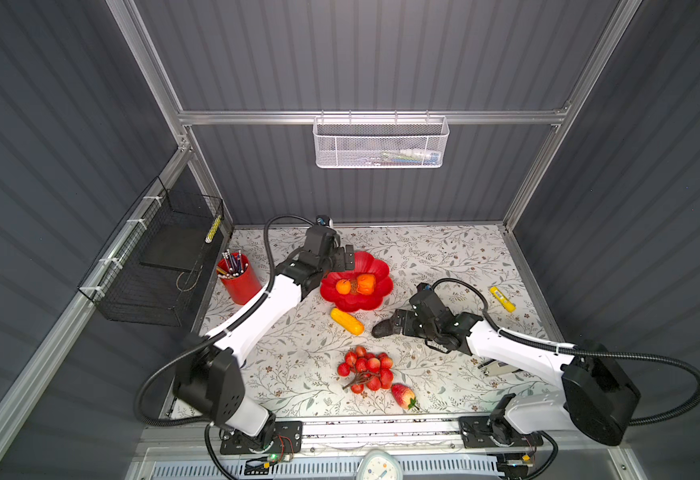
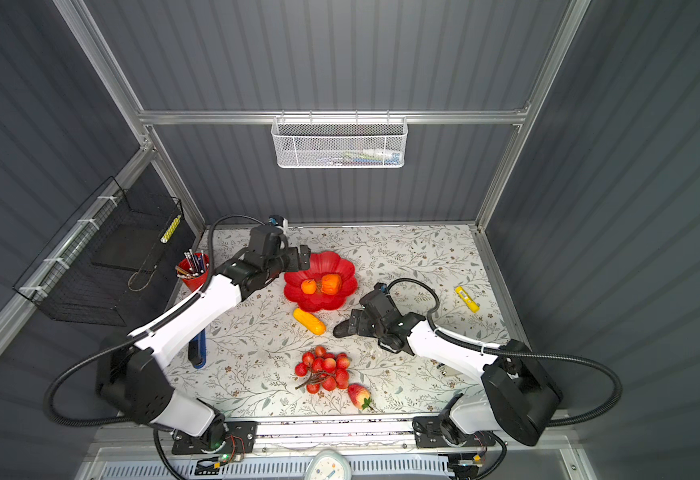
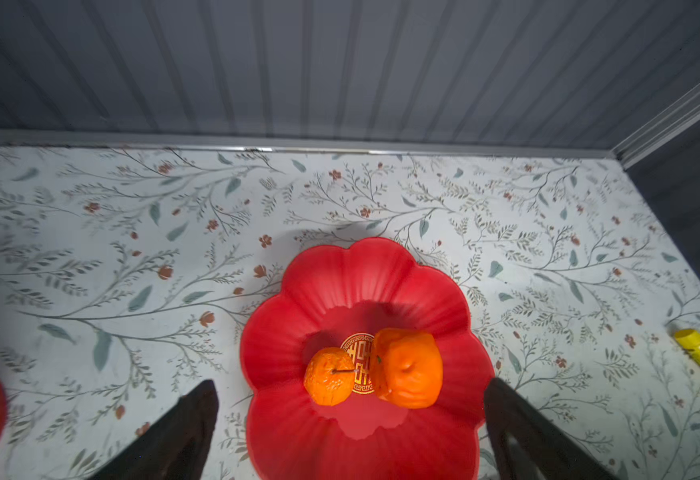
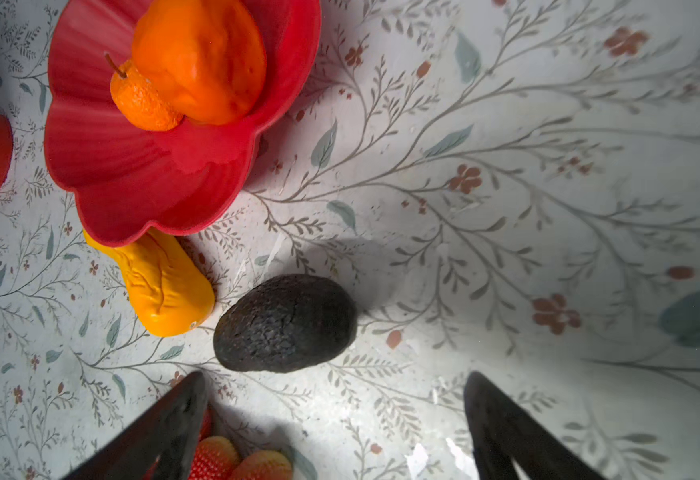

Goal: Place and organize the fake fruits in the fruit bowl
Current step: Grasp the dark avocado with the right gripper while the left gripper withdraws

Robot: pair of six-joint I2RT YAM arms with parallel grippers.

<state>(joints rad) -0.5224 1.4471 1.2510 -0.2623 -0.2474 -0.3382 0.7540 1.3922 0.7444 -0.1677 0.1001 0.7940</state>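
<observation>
The fruit bowl (image 1: 371, 262), a glossy red scalloped dish, sits on the floral tabletop (image 1: 443, 257) left of centre and toward the back wall. Two orange fruits lie in it, side by side with the gold emblem (image 3: 358, 353) showing in a small gap between them: the smaller orange fruit (image 1: 343, 286) with a thin stem, and the larger orange fruit (image 1: 366, 284) to its right. The yellow oblong fruit (image 1: 347, 321) lies on the tabletop just in front of the bowl, one end close under the rim in the right wrist view. The dark rough oval fruit (image 1: 382, 329) rests to its right, near it but apart. Further forward lies the red berry bunch (image 1: 365, 368) on its brown stem, with the red strawberry (image 1: 402, 395) just beside it near the front edge. The left hand (image 1: 344, 259) hangs over the bowl's back-left rim, its fingers (image 3: 198, 415) spread wide with nothing between them. The right hand (image 4: 335, 377) is low by the dark fruit, fingers (image 4: 502, 419) also wide apart and holding nothing; the fruit lies just ahead of the tips. A red pencil cup (image 1: 238, 278) stands left of the bowl, and a yellow marker stick (image 1: 502, 299) lies well apart near the right edge.
</observation>
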